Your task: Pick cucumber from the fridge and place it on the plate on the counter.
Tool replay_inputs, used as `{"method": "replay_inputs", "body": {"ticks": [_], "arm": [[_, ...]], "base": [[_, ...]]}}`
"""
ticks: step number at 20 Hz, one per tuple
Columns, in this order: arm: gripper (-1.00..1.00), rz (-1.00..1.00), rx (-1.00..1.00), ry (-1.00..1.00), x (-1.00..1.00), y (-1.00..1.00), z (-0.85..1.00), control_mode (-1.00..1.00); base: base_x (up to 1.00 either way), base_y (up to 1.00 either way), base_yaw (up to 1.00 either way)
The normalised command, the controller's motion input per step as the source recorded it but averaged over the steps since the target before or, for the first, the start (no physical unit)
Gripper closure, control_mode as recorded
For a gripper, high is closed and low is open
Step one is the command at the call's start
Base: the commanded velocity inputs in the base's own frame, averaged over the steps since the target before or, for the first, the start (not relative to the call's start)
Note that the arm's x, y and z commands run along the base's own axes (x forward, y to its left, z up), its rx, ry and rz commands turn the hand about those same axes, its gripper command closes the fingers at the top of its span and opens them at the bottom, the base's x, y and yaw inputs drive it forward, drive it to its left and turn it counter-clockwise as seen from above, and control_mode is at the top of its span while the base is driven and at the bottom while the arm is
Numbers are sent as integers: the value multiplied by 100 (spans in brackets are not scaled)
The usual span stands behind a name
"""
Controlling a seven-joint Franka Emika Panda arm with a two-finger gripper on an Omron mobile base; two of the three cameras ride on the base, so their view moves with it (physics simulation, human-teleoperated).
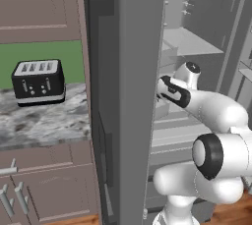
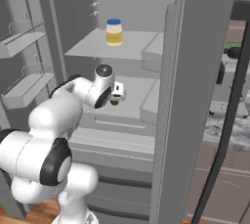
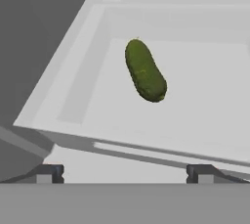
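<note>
The cucumber (image 3: 145, 70) lay alone on a pale fridge shelf (image 3: 205, 105), slanted across it, dark green and bumpy, untouched. Just short of it hung the hand (image 3: 124, 173), its two dark tips set wide apart with nothing between them, aimed down over the shelf's front lip. From the right base view the hand (image 2: 115, 96) was reaching into the fridge (image 2: 205, 47) at the middle shelf, a dark speck under it that could be the cucumber, too small to be sure. One shelf up stood a jar (image 2: 114, 32) with a blue lid, well clear of the action.

So where did that leave things? The door stood open and the arm was in, but no grasp was made: the pick was not yet done, by my read. Left to do: close on the cucumber, lift it out, carry it to the counter (image 1: 44, 116) beside the fridge, where a black toaster (image 1: 38, 81) sat. The plate I could not make out.
</note>
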Motion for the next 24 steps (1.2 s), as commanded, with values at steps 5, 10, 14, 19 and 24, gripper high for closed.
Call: {"method": "replay_inputs", "body": {"ticks": [5, 10, 14, 19, 24], "arm": [[-100, 0, 0, 0, 31, 0, -24, -100], [-100, 0, 0, -1, 28, 0, -24, -100], [-100, 0, 0, -1, 32, 0, -20, -100], [-100, 0, 0, 0, 35, 0, -20, -100], [-100, 1, 0, 0, 42, 0, -14, -100]], "base": [[0, 0, 0], [0, 0, 0], [0, 0, 0], [0, 0, 0], [0, 0, 0]]}}
